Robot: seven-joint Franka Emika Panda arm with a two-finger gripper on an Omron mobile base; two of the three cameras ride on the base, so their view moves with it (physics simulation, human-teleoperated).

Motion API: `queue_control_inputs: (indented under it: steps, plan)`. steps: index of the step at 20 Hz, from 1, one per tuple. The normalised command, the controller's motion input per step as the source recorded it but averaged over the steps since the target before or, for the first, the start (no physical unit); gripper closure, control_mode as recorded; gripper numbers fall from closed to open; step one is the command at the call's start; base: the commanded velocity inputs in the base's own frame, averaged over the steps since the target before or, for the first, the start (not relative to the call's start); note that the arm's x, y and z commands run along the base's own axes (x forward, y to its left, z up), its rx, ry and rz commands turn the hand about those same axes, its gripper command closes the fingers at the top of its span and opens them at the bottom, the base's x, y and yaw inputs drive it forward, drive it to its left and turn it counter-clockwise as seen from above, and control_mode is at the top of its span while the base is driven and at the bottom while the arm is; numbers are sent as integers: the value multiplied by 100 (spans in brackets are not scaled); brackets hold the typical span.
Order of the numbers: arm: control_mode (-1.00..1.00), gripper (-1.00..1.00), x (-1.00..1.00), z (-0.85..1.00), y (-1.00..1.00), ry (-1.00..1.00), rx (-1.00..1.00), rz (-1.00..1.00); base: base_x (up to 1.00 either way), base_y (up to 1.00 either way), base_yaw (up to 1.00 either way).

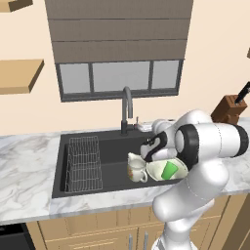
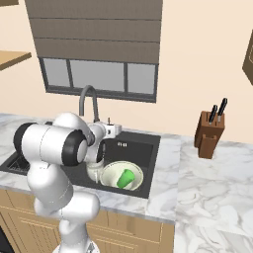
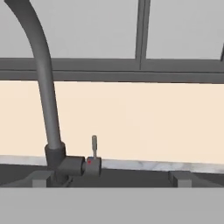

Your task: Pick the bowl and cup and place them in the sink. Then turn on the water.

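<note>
Bowl (image 2: 121,176) and cup (image 2: 126,178) sit in the black sink (image 2: 143,143) at its right end, the green cup lying inside the bowl, a cream jug (image 1: 136,168) just beside them. With both placed, the water seems to be what remains: the hand faces the gooseneck faucet (image 3: 41,70), whose small side lever (image 3: 93,146) stands upright. The gripper (image 3: 109,186) is spread wide, empty, short of the lever.

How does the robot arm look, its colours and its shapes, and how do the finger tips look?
The arm is glossy white, built of thick rounded segments with dark grey to black rings at the joints. No outside cables or markings show. The gripper has two small, blocky, dark grey finger tips seen in the hand view.
</note>
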Motion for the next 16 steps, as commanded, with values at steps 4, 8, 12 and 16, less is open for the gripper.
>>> queue_control_inputs:
  steps: [4, 8, 12, 16]
  plan:
    - [-100, -100, 38, -23, 2, -7, 0, 0, 0, 0, 0]
    - [-100, -100, 29, -24, 2, -6, 0, 0, 0, 0, 0]
    - [-100, -100, 18, -25, 2, -6, 0, 0, 0, 0, 0]
    - [-100, -100, 10, -17, 4, -3, 0, 0, 0, 0, 0]
